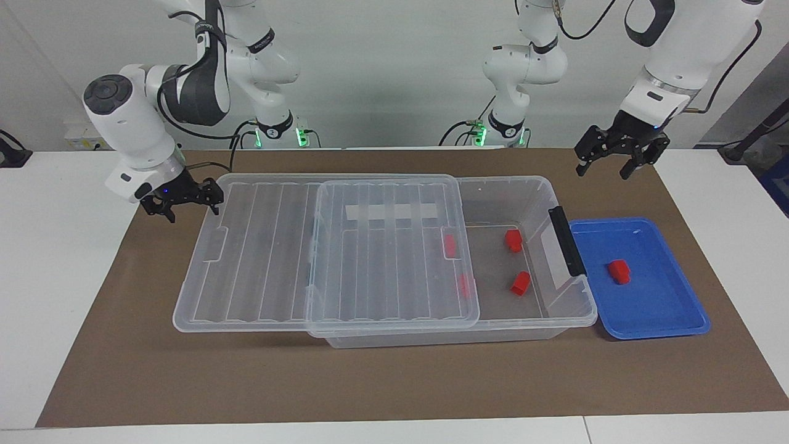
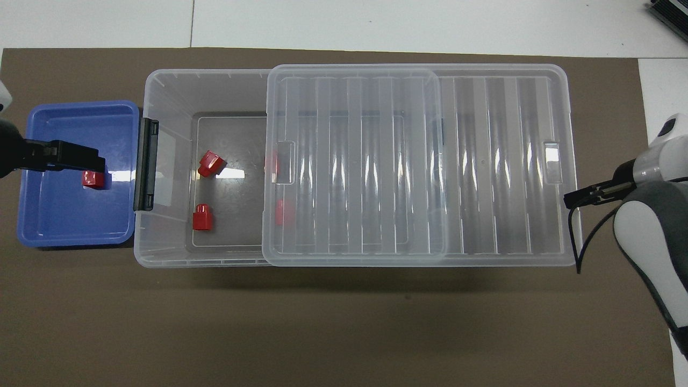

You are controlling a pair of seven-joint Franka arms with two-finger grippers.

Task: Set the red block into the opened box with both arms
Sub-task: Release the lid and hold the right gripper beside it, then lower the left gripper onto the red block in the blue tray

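The clear box [image 1: 558, 200] [image 2: 161, 242] lies along the brown mat. Its ribbed lid [image 1: 382, 265] [image 2: 408, 161] is slid partway off toward the right arm's end. Two red blocks [image 1: 513, 240] [image 1: 521, 283] lie in the uncovered part, and two more [image 1: 449, 245] [image 1: 465, 285] show through the lid. One red block [image 1: 619, 271] [image 2: 93, 179] sits in the blue tray [image 1: 666, 308] [image 2: 59, 226]. My left gripper [image 1: 605, 168] [image 2: 80, 160] hangs open and empty above the tray. My right gripper [image 1: 185, 206] is open at the lid's end rim, holding nothing.
The box's black handle [image 1: 567, 240] [image 2: 145, 164] faces the blue tray, which touches that end of the box. The lid overhangs the box toward the right arm's end. Bare brown mat [image 1: 394, 382] stretches farther from the robots than the box.
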